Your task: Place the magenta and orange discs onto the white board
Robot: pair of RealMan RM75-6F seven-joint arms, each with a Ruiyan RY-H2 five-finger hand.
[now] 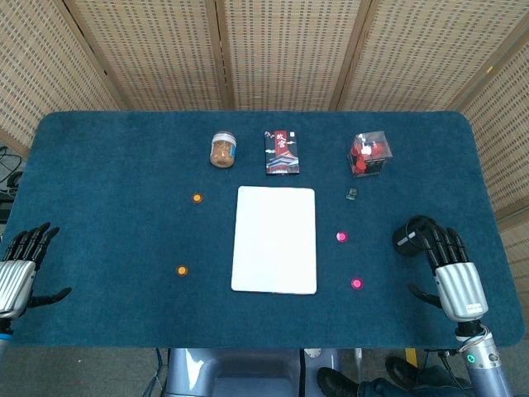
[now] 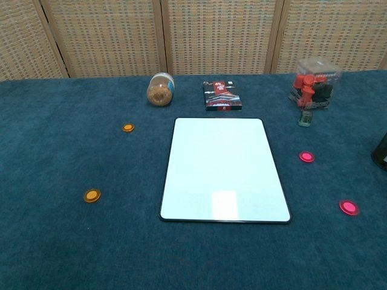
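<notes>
Nothing is placed yet: the white board (image 1: 274,239) lies bare, with two orange discs (image 1: 197,198) on the cloth to its left and two magenta discs (image 1: 341,236) to its right. The left hand (image 1: 21,266) and right hand (image 1: 446,263) rest at the near corners, fingers apart, holding nothing.

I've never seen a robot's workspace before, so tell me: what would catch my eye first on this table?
The white board lies bright in the middle of the dark blue table. Two orange discs dot the cloth on its left and two magenta discs on its right. At the near corners rest the left hand and right hand, dark fingers spread, holding nothing.
</notes>
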